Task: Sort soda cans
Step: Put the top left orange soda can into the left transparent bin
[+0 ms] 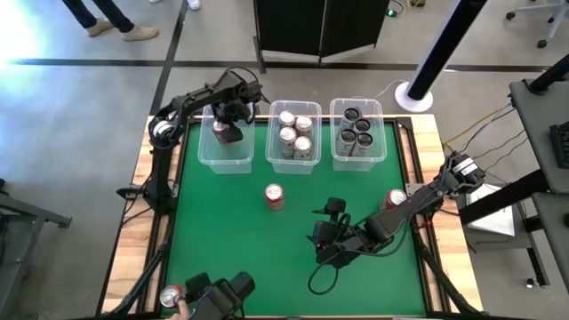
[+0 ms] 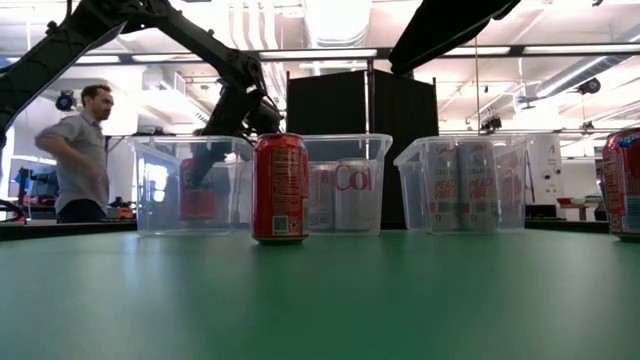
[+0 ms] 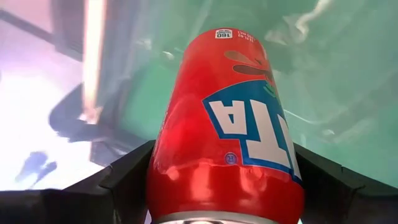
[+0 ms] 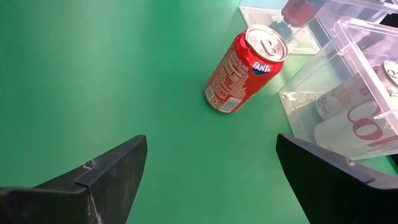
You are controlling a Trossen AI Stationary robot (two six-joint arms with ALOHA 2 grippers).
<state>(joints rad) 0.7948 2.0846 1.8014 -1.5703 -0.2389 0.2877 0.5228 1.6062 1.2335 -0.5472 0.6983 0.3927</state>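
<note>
The left gripper (image 1: pixel 228 132), clamped on a red cylindrical metal soda can (image 3: pixel 227 124) inside the leftmost clear plastic bin (image 1: pixel 224 161), could tip it by releasing high (right gripper (image 4: pixel 208 177) gapes, idle).

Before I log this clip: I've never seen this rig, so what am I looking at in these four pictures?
Two dark robot arms sort soda cans on a green table. One camera looks straight down, one sits at tabletop level, and one rides on each wrist. The left gripper holds a red can over the left bin. The middle bin holds silver cans, the right bin dark ones. The right gripper is open, facing a loose red can standing on the table.
</note>
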